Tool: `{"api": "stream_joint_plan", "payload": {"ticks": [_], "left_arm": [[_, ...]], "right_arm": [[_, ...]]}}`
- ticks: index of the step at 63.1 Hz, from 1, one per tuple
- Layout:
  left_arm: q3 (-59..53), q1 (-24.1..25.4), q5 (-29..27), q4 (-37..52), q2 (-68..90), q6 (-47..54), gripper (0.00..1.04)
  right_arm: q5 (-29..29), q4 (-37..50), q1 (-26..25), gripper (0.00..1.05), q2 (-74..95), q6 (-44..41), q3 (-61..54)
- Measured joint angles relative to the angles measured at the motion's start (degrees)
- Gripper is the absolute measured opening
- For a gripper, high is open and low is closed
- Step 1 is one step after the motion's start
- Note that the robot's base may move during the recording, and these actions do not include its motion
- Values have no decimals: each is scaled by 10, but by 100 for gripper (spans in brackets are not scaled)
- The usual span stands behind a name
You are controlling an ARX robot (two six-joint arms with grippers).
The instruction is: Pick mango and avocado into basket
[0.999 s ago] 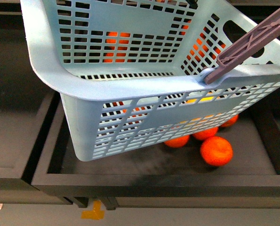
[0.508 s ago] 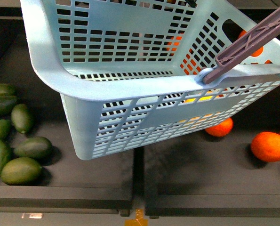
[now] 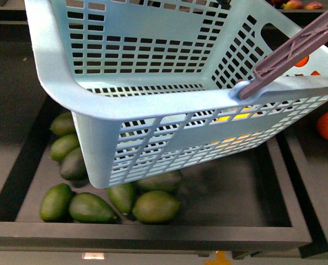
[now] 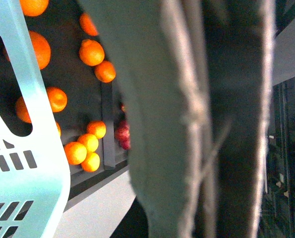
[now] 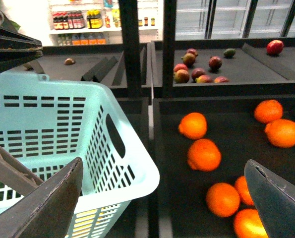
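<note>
1. Basket (image 3: 152, 102): pale aqua plastic with slotted walls. It fills most of my front view and hangs tilted above the produce, its near left corner lowest.

2. Tray (image 3: 152, 236): a black bin with a raised rim, directly under the basket. A second dark bin lies to its right.

3. Handle (image 3: 296, 47): a brown ribbed bar, pivoted at the basket's near rim and rising toward the upper right, out of the picture.

4. Right gripper (image 5: 163, 163): my two dark fingers (image 5: 53, 203) stand wide apart with nothing between them. They are just beside the basket's right wall, above the bin of oranges.

5. Left gripper: my left wrist view is mostly a blurred grey-brown mass close to the lens, with a corner of the basket beside it. I cannot tell whether those jaws are closed or apart, or what they grip.

6. Avocados (image 3: 155, 206): about eight dark green fruits lie loose in the tray. They cluster along its left side and near edge, and several are partly hidden under the basket. None is in the basket.

7. Mango (image 3: 232, 117): only yellow slivers show through the slots of the basket's near wall, low and toward the right, so it appears to lie inside on the bottom. Its outline is hidden.

8. Oranges (image 5: 204, 154): round fruits scattered in the right-hand bin, apart from the basket.

9. Red-skinned fruit (image 5: 192, 67): a small cluster in the bin beyond the oranges.
</note>
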Motion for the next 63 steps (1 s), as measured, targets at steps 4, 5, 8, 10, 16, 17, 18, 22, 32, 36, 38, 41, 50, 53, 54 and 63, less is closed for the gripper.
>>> {"api": "stream_joint_plan", "payload": {"ticks": [4,5,8,10,16,17,18,22,32,36,38,41,50,53,54,63], "left_arm": [[0,0,1,0,0,-2,5],[0,0,1,0,0,-2,5],[0,0,1,0,0,-2,5],[0,0,1,0,0,0,5],[0,0,0,0,0,0,5],[0,0,0,0,0,-1,5],[0,0,0,0,0,-1,5],[0,0,0,0,0,0,5],[0,0,0,0,0,-1,5],[0,0,0,0,0,0,5],[0,0,0,0,0,-1,5],[1,0,2,0,0,-1,5],[1,7,0,0,0,-1,5],[1,10,-6,0,0,0,5],[1,11,-7,0,0,1,5],[1,12,-10,0,0,14,5]], "right_arm": [[0,0,0,96,-1,0,0],[0,0,0,96,-1,0,0],[0,0,0,96,0,0,0],[0,0,0,96,0,0,0],[0,0,0,96,-1,0,0],[0,0,0,96,-1,0,0],[0,0,0,96,-1,0,0],[0,0,0,96,0,0,0],[0,0,0,96,0,0,0],[0,0,0,96,0,0,0],[0,0,0,96,-1,0,0],[0,0,0,96,-1,0,0],[-5,0,1,96,0,0,1],[-7,0,2,96,0,0,1],[-6,0,2,96,0,0,0],[103,-104,23,96,4,39,33]]}}
